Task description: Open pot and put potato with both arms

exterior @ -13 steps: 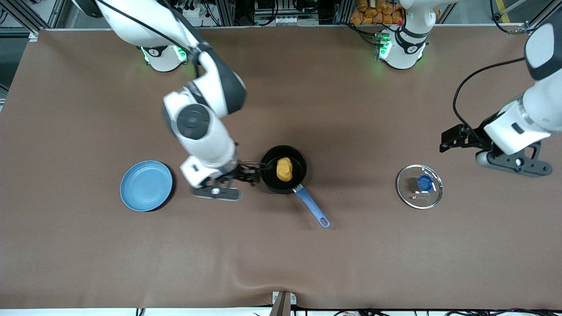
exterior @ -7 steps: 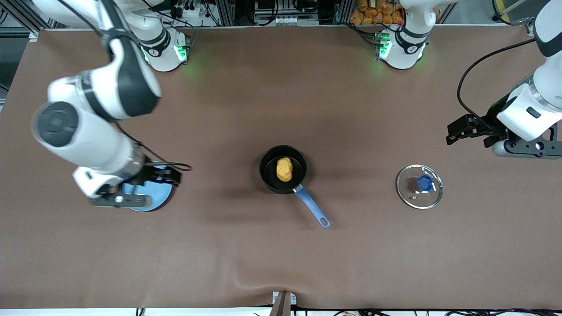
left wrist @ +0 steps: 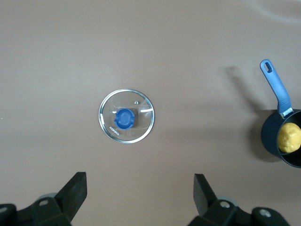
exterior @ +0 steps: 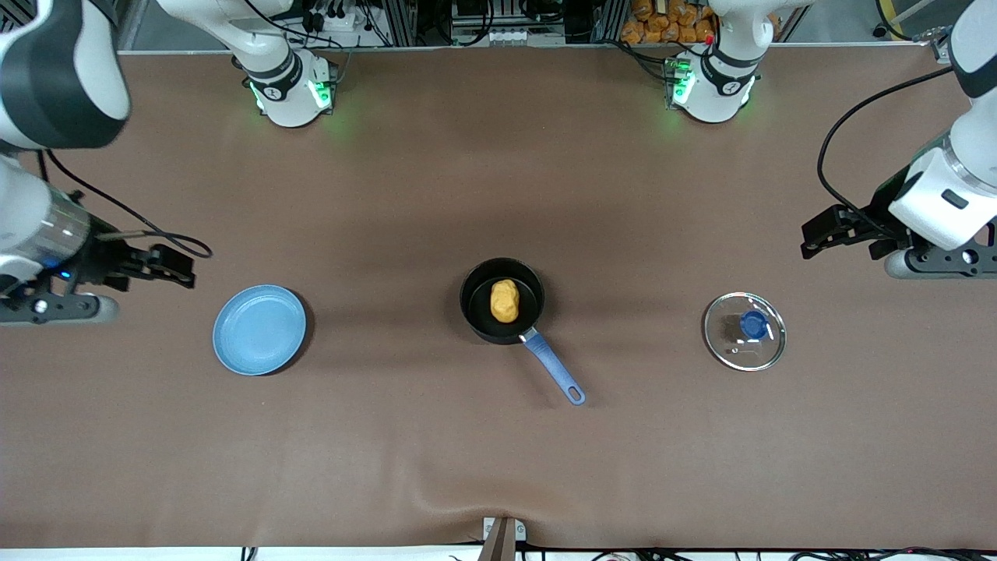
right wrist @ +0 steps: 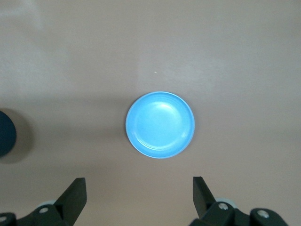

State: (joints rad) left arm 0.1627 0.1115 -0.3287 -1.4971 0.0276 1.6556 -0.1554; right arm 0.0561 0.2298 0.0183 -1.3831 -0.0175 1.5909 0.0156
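The black pot (exterior: 502, 302) with a blue handle (exterior: 554, 375) stands uncovered mid-table, and the yellow potato (exterior: 505, 301) lies inside it. Pot and potato (left wrist: 289, 137) also show at the edge of the left wrist view. The glass lid with a blue knob (exterior: 745, 330) lies flat on the table toward the left arm's end; it also shows in the left wrist view (left wrist: 126, 116). My left gripper (exterior: 814, 238) is open and empty, up over bare table beside the lid. My right gripper (exterior: 181, 269) is open and empty, up over bare table beside the plate.
A flat light-blue plate (exterior: 259, 329) lies toward the right arm's end and shows in the right wrist view (right wrist: 160, 124). The brown table cloth (exterior: 498, 467) has a small bump at its near edge. Both arm bases stand along the table's top edge.
My right arm has swung away from the pot, past the plate, toward its own end of the table, leaving the potato in the pot. My left gripper has drifted slightly farther from the lid.
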